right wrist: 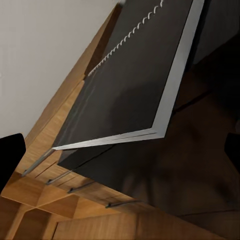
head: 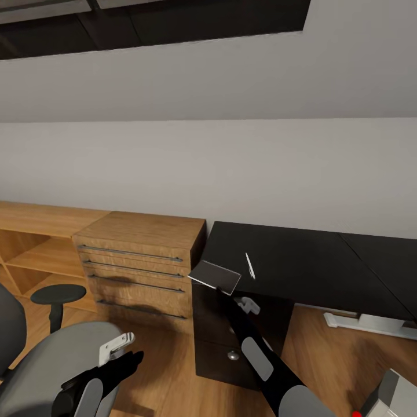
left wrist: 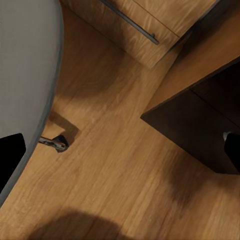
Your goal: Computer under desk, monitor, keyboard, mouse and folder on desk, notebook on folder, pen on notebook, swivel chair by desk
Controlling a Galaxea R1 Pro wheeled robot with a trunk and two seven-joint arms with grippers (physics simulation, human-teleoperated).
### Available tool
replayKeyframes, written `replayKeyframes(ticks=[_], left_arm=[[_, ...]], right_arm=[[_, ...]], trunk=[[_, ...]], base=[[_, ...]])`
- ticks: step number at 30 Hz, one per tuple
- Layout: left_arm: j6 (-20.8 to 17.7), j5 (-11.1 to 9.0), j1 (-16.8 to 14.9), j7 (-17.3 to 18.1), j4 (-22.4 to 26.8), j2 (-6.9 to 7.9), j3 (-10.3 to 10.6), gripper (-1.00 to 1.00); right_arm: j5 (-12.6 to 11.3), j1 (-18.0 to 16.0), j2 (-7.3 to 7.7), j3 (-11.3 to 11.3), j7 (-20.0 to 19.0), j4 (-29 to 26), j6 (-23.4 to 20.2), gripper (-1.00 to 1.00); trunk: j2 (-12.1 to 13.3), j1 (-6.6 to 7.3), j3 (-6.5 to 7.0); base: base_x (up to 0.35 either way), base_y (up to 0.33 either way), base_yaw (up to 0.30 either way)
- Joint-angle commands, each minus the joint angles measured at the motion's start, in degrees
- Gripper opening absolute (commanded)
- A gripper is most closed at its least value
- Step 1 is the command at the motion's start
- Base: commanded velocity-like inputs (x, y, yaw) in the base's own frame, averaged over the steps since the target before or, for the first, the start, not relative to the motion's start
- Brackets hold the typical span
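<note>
The thin grey notebook (head: pixel 214 276) lies at the left front corner of the black desk (head: pixel 313 266), jutting out past the edge. My right gripper (head: pixel 223 290) is just below its overhanging edge. In the right wrist view the notebook's dark top cover and spiral binding loom close, with the black fingers (right wrist: pixel 10 155) spread wide and nothing between them. The white pen (head: pixel 250 266) rests on the desk just right of the notebook. My left gripper (head: pixel 128 356) hangs open over the floor just right of the grey swivel chair seat (head: pixel 52 365). The computer (head: pixel 397 394) stands on the floor at lower right.
A light wooden drawer cabinet (head: pixel 139 255) and open shelves (head: pixel 35 249) stand left of the desk. The dark drawer unit (head: pixel 231 336) sits under the desk corner, with the white pedestal foot (head: pixel 370 321) further right. The chair caster (left wrist: pixel 57 143) rests on bare wooden floor (left wrist: pixel 125 175).
</note>
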State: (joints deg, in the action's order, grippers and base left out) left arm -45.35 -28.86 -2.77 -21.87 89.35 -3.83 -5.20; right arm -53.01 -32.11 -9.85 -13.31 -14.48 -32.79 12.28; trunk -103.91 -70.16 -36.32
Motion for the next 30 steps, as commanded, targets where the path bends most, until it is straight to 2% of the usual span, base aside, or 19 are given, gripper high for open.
replayKeyframes(ticks=[1, 12, 30], left_arm=[[-0.14, -0.64, -0.04, -0.46, 0.05, -0.04, -0.07, 1.00], [-0.07, -0.67, -0.04, -0.37, 0.02, -0.06, -0.07, 1.00], [-0.09, -0.67, -0.04, -0.37, 0.01, -0.04, -0.07, 1.00]], right_arm=[[-0.61, -0.06, 0.02, -0.29, -0.20, 0.09, 0.70, 1.00], [-0.78, -0.06, -0.08, -0.24, 0.27, 0.10, 1.08, 1.00], [-0.78, -0.03, -0.08, -0.26, 0.34, 0.10, 1.02, 1.00]], trunk=[[-0.03, 0.01, -0.06], [-0.03, 0.01, -0.06], [-0.03, 0.01, -0.06]], base=[[0.000, 0.000, 0.000], [0.080, 0.000, 0.000], [0.004, 0.000, 0.000]])
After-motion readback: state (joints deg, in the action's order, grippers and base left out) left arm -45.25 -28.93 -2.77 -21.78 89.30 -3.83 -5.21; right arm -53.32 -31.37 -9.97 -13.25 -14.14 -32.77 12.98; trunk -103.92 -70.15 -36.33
